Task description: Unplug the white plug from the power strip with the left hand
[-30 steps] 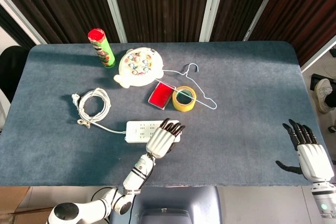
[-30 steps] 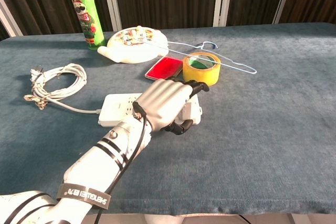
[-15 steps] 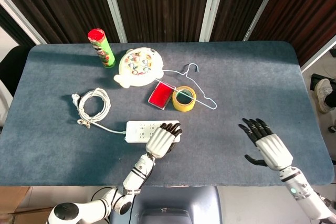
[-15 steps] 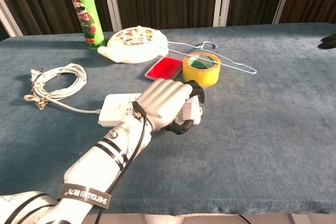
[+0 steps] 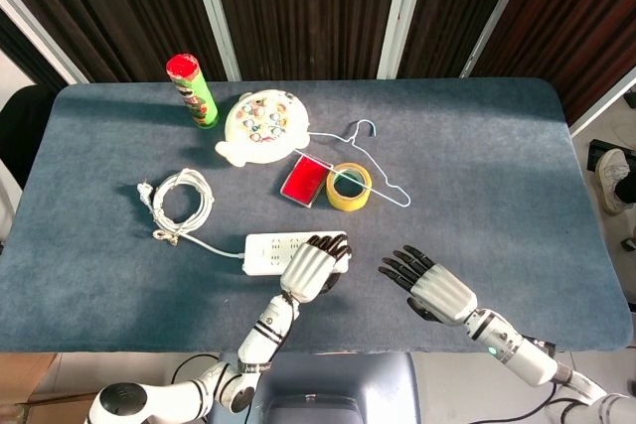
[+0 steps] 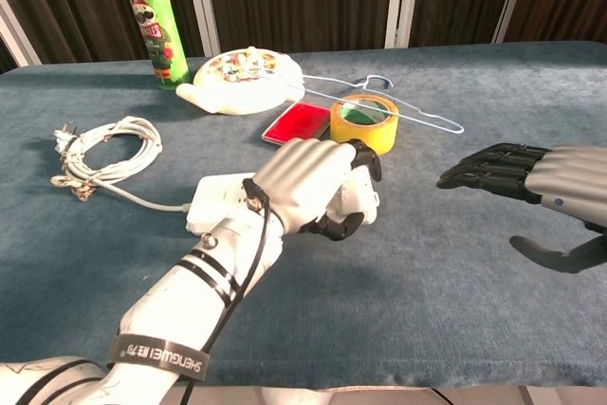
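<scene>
Fingers of our left robot hand (image 6: pixel 303 187) curl over the strip's (image 5: pixel 273 252) right end, hiding the plug, grip unclear; the strip has slid right with them, so it drags unseated, while our right robot hand (image 6: pixel 541 187), spread empty, has swung in; tape (image 6: pixel 364 123) sits just beyond.

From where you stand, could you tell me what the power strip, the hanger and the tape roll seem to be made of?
Power strip: white moulded plastic, smooth, slightly glossy.
Hanger: thin wire, probably white-coated metal, judging by its slender bent outline.
Tape roll: yellow glossy tape, likely plastic film, wound in a ring; the green core's material cannot be made out.
</scene>
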Robot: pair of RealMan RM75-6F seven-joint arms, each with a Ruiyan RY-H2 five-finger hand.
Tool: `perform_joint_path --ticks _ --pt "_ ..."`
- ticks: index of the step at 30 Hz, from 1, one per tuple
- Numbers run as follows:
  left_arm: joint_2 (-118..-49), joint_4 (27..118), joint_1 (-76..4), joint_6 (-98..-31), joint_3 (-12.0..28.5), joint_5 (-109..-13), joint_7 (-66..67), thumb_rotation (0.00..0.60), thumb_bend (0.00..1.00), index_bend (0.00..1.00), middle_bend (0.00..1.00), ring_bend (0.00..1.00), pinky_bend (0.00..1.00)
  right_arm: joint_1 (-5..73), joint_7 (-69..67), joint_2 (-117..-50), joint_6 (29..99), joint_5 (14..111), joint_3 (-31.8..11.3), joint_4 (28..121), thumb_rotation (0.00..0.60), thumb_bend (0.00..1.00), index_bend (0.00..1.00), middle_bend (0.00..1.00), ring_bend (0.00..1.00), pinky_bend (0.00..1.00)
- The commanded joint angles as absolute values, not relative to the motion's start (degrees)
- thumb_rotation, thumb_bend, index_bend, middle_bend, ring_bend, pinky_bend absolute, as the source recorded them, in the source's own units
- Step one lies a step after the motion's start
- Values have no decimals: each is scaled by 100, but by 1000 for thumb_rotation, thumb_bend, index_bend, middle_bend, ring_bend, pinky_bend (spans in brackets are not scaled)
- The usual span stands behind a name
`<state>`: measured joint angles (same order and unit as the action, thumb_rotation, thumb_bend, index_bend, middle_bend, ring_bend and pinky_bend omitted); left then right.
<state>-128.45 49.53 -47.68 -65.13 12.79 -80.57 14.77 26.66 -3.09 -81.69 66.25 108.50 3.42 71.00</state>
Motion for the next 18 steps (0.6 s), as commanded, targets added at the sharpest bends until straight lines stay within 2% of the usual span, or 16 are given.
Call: perform_joint_path --ticks 1,4,10,18 --pt "-12822 5002 -4745 -6515 1288 -8046 1511 600 613 358 450 421 478 2762 -315 -8335 6578 10755 319 7022 600 711 10 148 0 39" --pt "-12812 5041 -4735 -6504 1299 -8036 1542 600 612 359 450 421 478 2828 -371 -8468 6580 10698 316 6975 600 749 0 136 0 39" --pt "-12791 5098 -4707 -6505 1304 -8034 1578 600 606 357 450 420 477 2922 -496 -8652 6592 10589 342 6937 600 749 0 128 0 39" --pt "-12803 5173 -4697 -6514 1319 -8036 1673 600 601 357 450 420 476 3080 -324 -8796 6283 10354 361 7093 600 777 0 118 0 39"
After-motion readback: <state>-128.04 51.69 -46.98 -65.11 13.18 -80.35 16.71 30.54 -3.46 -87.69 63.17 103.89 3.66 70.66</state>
